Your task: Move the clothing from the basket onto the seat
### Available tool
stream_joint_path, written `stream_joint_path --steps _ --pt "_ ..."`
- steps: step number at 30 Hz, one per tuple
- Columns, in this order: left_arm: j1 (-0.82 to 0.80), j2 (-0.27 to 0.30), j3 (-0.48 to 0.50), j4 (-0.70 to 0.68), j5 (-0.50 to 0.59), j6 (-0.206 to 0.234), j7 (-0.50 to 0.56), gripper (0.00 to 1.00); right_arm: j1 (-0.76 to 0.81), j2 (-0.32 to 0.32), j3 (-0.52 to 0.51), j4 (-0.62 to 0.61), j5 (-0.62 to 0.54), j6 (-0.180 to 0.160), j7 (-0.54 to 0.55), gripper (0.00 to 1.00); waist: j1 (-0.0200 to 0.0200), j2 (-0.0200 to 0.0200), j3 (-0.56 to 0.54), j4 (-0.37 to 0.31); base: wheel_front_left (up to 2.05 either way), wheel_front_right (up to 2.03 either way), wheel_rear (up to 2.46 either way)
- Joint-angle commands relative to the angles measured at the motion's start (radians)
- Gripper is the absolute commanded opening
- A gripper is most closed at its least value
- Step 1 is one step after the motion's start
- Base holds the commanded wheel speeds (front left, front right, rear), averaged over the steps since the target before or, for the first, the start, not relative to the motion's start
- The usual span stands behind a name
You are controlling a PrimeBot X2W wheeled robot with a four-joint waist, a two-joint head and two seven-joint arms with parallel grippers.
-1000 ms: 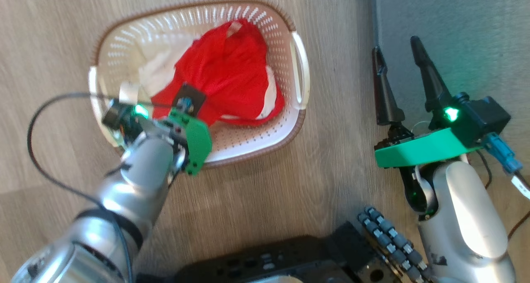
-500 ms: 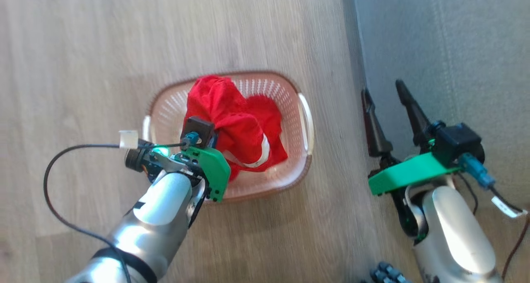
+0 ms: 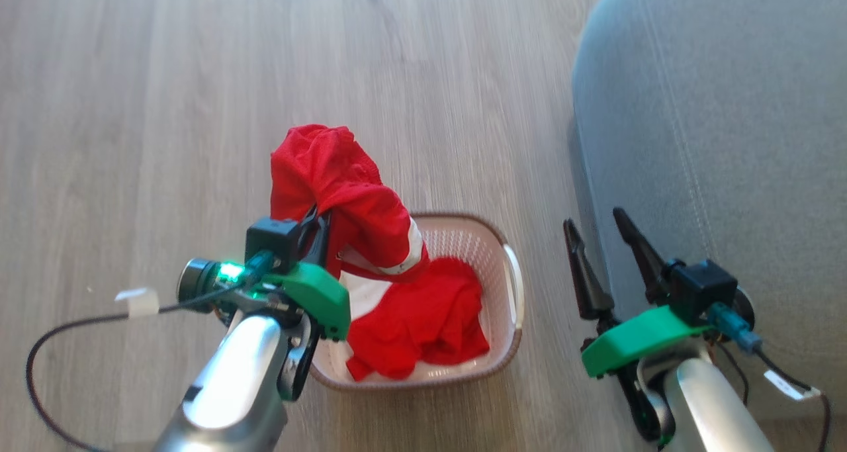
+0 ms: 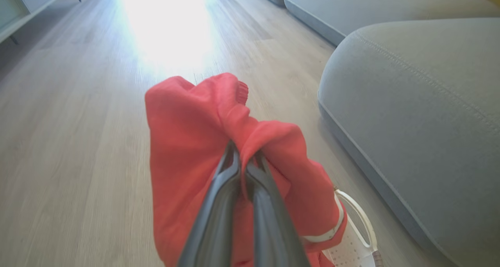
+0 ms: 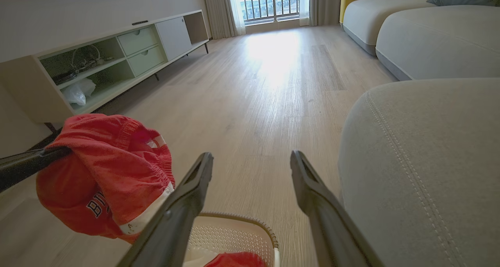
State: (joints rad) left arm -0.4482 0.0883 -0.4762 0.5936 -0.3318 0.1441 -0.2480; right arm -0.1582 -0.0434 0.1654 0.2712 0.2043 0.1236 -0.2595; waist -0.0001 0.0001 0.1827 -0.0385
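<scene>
My left gripper (image 3: 320,215) is shut on one piece of the clothing, a red garment (image 3: 331,174) with white trim. The garment hangs bunched from the gripper above the far left of the basket (image 3: 511,286). In the left wrist view the gripper (image 4: 243,154) pinches a fold of this garment (image 4: 183,134). A second red garment (image 3: 423,316) lies inside the cream basket. My right gripper (image 3: 592,217) stands open beside the seat (image 3: 714,108), a large grey cushion on the right. The right wrist view shows that gripper (image 5: 250,156) open, the lifted garment (image 5: 105,169) at left and the seat (image 5: 422,149) at right.
Pale wood floor (image 3: 165,108) surrounds the basket. A low cabinet (image 5: 109,60) with open shelves runs along the far left wall. More grey sofa sections (image 5: 429,32) stand beyond the seat. A black cable (image 3: 46,346) trails from my left wrist.
The head camera has shifted. My left gripper has risen with the red garment, pulling it up out of the basket. The right gripper stays open.
</scene>
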Motion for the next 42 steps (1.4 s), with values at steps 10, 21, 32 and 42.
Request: stream_joint_path --steps 10,21,32,42 --pt "0.097 -0.016 0.187 -0.281 0.1 -0.021 -0.014 0.0 0.059 -0.007 0.045 -0.028 0.007 0.007 -0.002 1.0 0.0001 -0.0001 -0.159 0.026 0.0 0.0 0.0" --pt "0.13 -0.037 0.277 -0.554 0.116 -0.036 -0.014 0.0 0.092 -0.007 0.057 -0.059 0.005 0.007 -0.002 1.0 0.0001 -0.0001 -0.188 0.022 0.0 0.0 0.0" --pt "0.129 -0.038 0.155 -0.663 0.07 -0.04 -0.014 0.0 0.093 -0.007 0.066 -0.071 0.0 0.007 -0.002 1.0 0.0001 -0.0001 -0.184 0.02 0.0 0.0 0.0" --pt "0.144 -0.038 0.11 -0.623 0.047 -0.035 -0.014 0.0 0.087 -0.007 0.074 -0.079 -0.009 0.007 -0.002 1.0 0.0001 -0.0001 -0.182 0.019 0.0 0.0 0.0"
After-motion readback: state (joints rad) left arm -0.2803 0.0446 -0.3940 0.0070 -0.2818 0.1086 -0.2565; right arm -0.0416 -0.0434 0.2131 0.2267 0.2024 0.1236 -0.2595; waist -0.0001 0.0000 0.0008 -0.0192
